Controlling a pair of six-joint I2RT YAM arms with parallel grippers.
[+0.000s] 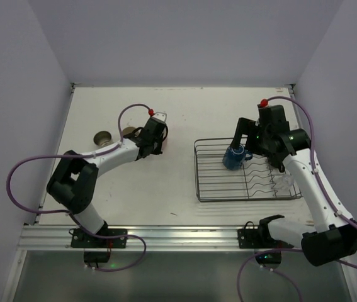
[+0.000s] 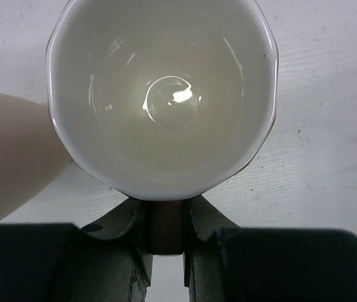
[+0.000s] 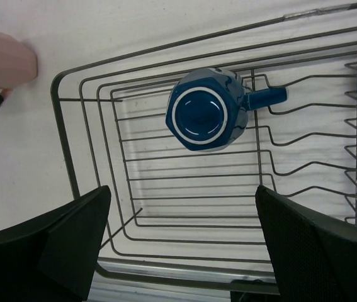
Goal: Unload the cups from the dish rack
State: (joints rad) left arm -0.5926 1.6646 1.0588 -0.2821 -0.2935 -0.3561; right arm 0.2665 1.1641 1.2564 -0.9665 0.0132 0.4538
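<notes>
The dish rack (image 1: pixel 196 170) sits right of centre in the top view and looks only partly emptied. The only cup I am sure of in it is the blue cup (image 3: pixel 203 113), upside down on the wires near the rack's upper left corner, its handle pointing right in the right wrist frame. A dark shape at that frame's right edge lies over the rack; I cannot tell what it is.

Out on the table (image 1: pixel 184 107), left of centre in the top view, are a beige cup (image 1: pixel 104 137), a cream cup (image 2: pixel 8 157) and, just beside the cream one, the pale-lined cup (image 2: pixel 165 94) I carry. A pink cup (image 3: pixel 2 56) shows off the rack at the upper left of the right wrist frame; it may be the one I hold. By my reckoning about half of the job is done, and the blue one comes next.

My left arm is folded toward mid-frame, with my left gripper (image 2: pixel 167 217) clamped on the pale-lined cup's handle. Whether that cup rests on the table I cannot tell. My right arm reaches up the right side of the top view. My right gripper (image 3: pixel 183 214) hangs over the rack with its fingers wide apart, the blue cup untouched.
</notes>
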